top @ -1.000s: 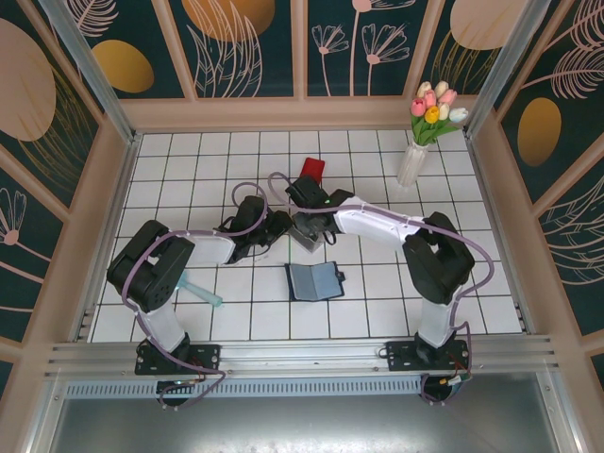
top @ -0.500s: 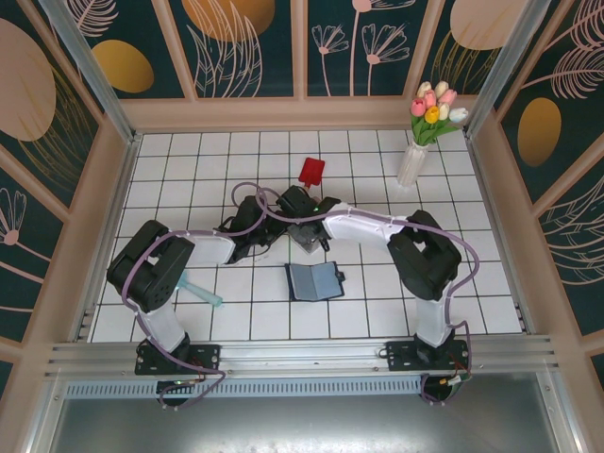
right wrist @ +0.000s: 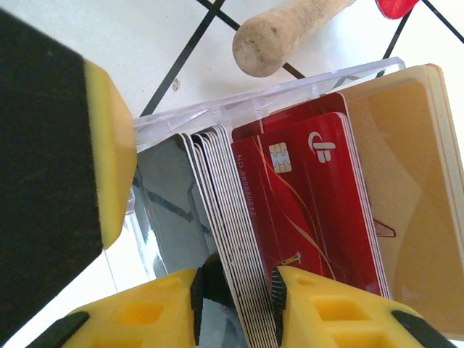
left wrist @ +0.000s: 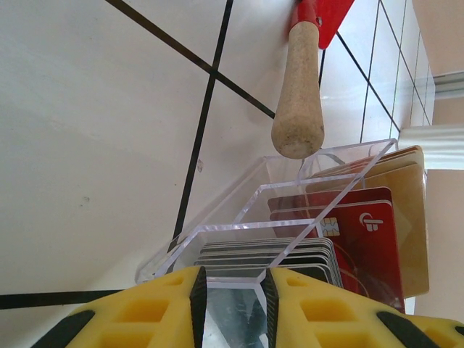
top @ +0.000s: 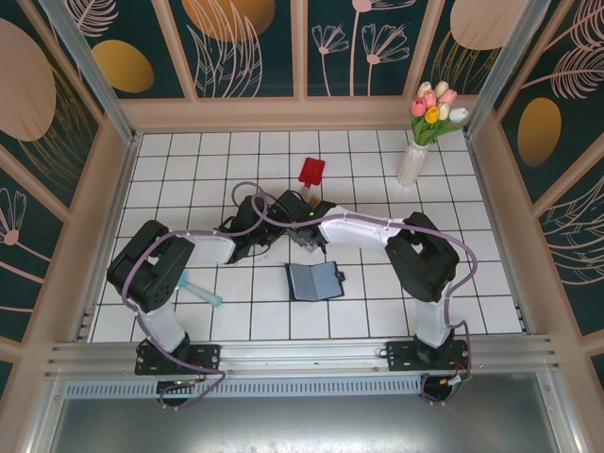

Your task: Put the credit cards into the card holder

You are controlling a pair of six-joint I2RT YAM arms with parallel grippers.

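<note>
White tiles ruled with black lines form the work surface (top: 189, 170). On it sits the clear box (left wrist: 239, 196), which holds the credit cards (right wrist: 304, 210) packed side by side: a grey-edged stack, then red ones, then yellow-orange. Your left gripper (left wrist: 233, 290) pinches the box's near wall. Your right gripper (right wrist: 235, 290) is closing around the edge of the grey-edged stack. Nearer the arm bases, the card holder (top: 311, 280) lies open on the tiles, apart from both grippers. A wooden handle (left wrist: 299, 94) ends just beyond the box.

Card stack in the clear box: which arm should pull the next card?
Right. The right fingers are closing around the card stack from both sides; the left fingers are clamped on the clear box wall, steadying it.
</note>
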